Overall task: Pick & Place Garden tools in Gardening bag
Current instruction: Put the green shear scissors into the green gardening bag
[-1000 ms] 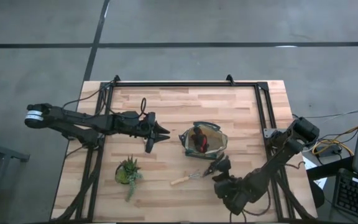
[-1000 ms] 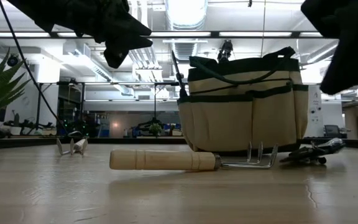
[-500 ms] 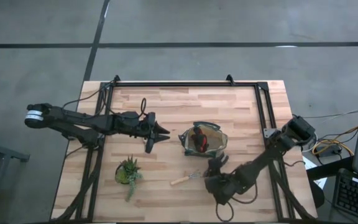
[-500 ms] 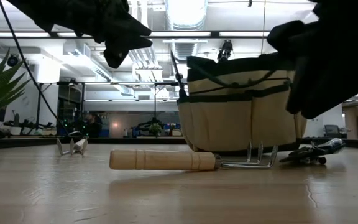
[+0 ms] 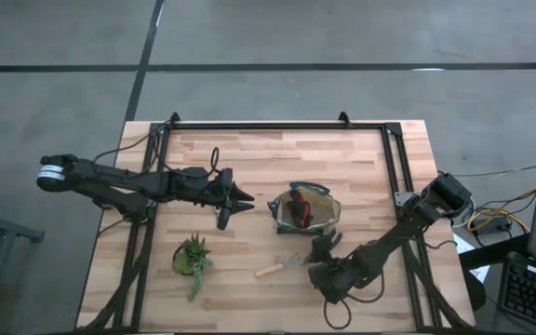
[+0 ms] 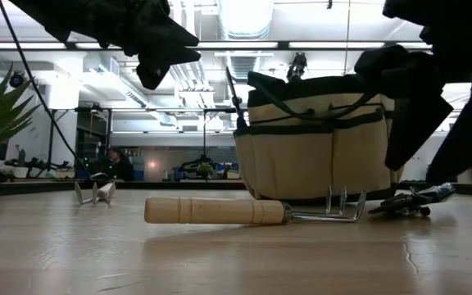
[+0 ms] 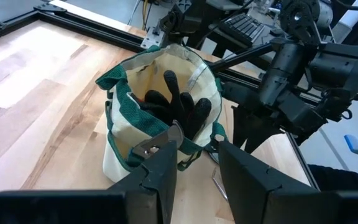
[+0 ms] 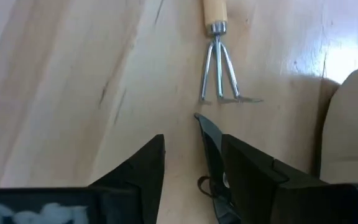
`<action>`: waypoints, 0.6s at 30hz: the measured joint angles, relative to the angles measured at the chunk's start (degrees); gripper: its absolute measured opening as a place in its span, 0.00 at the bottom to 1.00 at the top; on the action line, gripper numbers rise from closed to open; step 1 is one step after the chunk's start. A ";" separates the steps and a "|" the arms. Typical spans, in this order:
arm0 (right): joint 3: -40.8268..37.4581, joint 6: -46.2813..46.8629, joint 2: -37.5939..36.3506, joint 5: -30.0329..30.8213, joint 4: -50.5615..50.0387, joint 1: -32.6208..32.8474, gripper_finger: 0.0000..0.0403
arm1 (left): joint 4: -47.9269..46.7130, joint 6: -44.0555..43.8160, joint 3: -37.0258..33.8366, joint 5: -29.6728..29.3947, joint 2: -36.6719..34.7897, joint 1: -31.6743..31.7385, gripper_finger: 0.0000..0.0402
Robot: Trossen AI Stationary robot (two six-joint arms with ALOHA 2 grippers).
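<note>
The olive-and-tan gardening bag (image 5: 303, 210) stands upright mid-table; a black-and-red glove (image 7: 179, 106) sticks out of its open top. A wooden-handled pronged tool (image 5: 277, 268) lies flat on the table in front of the bag. Just right of its prongs (image 8: 219, 78), a pair of pruning shears (image 8: 211, 155) lies beside the bag's foot. My right gripper (image 8: 191, 146) hangs open just above the shears, one finger on either side, apart from them in the low view. My left gripper (image 5: 247, 198) hovers open to the bag's left, pointing at it, with nothing between its fingers.
A small potted succulent (image 5: 192, 256) stands near the front left. A black rail frame (image 5: 259, 124) runs along the table's far edge and down both sides. A bare stretch of wood (image 5: 249, 158) lies behind the bag.
My right gripper has opened, its fingers now standing apart. The right arm has gone down and a little toward the table's left edge, bringing the gripper over the shears by the bag. The shears, the pronged tool and the bag have stayed in place.
</note>
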 joint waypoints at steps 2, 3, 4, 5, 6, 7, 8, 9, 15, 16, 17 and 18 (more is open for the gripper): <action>0.90 0.72 0.00 -0.68 0.08 0.58 0.36 | 0.04 0.00 0.00 0.00 0.00 0.00 0.30; 1.49 0.97 0.00 -1.02 0.00 0.95 0.36 | 0.04 -0.01 0.00 0.00 0.00 -0.01 0.30; 2.17 1.01 0.00 -1.11 -0.27 1.35 0.35 | 0.04 -0.03 0.00 0.02 0.00 -0.02 0.30; 3.03 0.94 0.00 -1.05 -0.82 1.66 0.35 | 0.04 -0.02 0.00 0.02 0.00 -0.02 0.30; 3.99 0.68 0.00 -0.68 -1.58 2.00 0.35 | 0.04 -0.04 0.00 0.02 0.00 -0.02 0.30; 4.87 0.36 0.06 -0.23 -2.21 2.26 0.35 | 0.04 -0.04 0.00 0.00 0.00 -0.02 0.30; 6.05 0.29 0.58 -0.02 -3.28 2.36 0.35 | 0.04 -0.06 0.00 0.00 0.00 -0.02 0.30; 7.34 0.26 1.18 0.23 -5.01 2.36 0.35 | 0.04 -0.06 0.00 0.01 0.00 -0.02 0.30; 17.41 0.79 9.37 0.31 -19.16 2.38 0.35 | -0.22 -0.80 -0.02 0.00 0.00 -0.17 0.30; 18.91 0.96 10.81 0.59 -21.13 2.41 0.35 | -0.27 -0.96 -0.02 0.00 0.00 -0.22 0.30; 20.09 1.12 12.03 1.44 -22.84 2.47 0.35 | -0.33 -1.06 -0.02 0.00 0.00 -0.36 0.30; 20.91 1.18 12.88 2.04 -24.49 2.47 0.35 | -0.21 -1.07 -0.02 0.00 0.00 -0.47 0.30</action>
